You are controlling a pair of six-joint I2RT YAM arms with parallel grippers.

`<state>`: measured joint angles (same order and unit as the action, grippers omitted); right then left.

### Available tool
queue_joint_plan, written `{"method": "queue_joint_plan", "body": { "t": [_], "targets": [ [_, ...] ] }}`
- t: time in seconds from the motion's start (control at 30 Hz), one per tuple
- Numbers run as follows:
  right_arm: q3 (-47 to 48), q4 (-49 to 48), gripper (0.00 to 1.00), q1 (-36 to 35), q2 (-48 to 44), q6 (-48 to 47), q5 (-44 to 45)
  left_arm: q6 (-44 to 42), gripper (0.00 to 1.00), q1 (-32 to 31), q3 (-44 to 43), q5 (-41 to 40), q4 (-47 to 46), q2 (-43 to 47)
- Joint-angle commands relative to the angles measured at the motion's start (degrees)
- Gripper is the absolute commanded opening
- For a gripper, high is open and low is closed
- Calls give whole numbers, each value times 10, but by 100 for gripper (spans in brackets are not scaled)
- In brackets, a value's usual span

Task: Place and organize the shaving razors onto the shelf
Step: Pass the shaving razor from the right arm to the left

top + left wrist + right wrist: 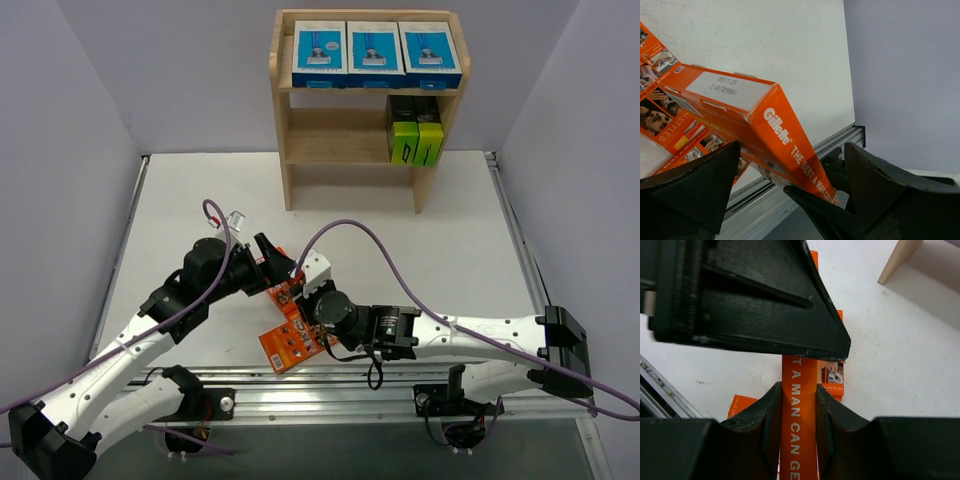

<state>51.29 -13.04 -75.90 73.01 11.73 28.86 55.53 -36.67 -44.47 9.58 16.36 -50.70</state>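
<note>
My right gripper (799,390) is shut on the narrow edge of an orange razor pack (799,410), which it holds upright above the table. The same pack (765,130) passes between the wide-open fingers of my left gripper (790,150), which straddles its end without clamping it. Both grippers, left (275,262) and right (310,300), meet over more orange packs (288,345) lying flat near the front rail. The wooden shelf (300,120) stands at the back. Three blue-and-white boxes (375,52) line its top tier, and two black-and-lime boxes (417,135) sit at the right of the middle tier.
A metal rail (330,385) runs along the table's near edge just in front of the flat packs. Purple cables (400,270) loop over both arms. A shelf leg (897,260) shows at the top right of the right wrist view. Grey walls enclose the table.
</note>
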Motion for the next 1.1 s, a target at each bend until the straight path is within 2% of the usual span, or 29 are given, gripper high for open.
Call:
{"method": "queue_joint_plan", "body": {
  "t": [0.0,0.2,0.27,0.33,0.37,0.43,0.47,0.53,0.57,0.63,0.67,0.7,0.77,0.93,1.07],
  "targets": [
    [10,-82,0,-35,-7,-25,4,2,94,-2,-5,-31,-19,-11],
    [14,-72,0,-73,15,-50,29,-7,95,-2,-9,-60,-1,-17],
    [19,-61,0,-88,29,-52,38,-7,100,-2,-9,-67,0,-14],
    [21,-58,0,-98,39,-53,47,-8,87,-2,-9,-69,-4,-12],
    [21,-57,0,-100,45,-51,50,-8,78,-2,-9,-67,-5,-11],
    [22,-60,0,-101,49,-50,54,-9,67,-2,-8,-64,-12,-9],
    [22,-61,0,-104,52,-49,58,-7,55,-2,-8,-63,-12,-8],
    [26,-60,0,-105,53,-47,66,-4,41,-2,-6,-60,-17,-6],
    [26,-61,0,-107,52,-45,72,-2,27,-2,-5,-58,-18,-6],
    [22,-66,9,-108,48,-45,78,-1,16,-2,2,-49,-26,-5],
    [22,-66,31,-108,44,-45,82,3,14,-2,3,-48,-26,-4],
    [23,-66,41,-108,42,-45,84,3,12,-2,5,-46,-27,-3],
    [29,-56,55,-108,35,-46,88,4,11,-2,10,-46,-29,1],
    [29,-32,63,-108,4,-16,86,-52,10,12,15,-44,-40,14],
    [-1,-24,67,-104,-31,43,76,-90,2,49,31,1,-54,19]
  ]
}}
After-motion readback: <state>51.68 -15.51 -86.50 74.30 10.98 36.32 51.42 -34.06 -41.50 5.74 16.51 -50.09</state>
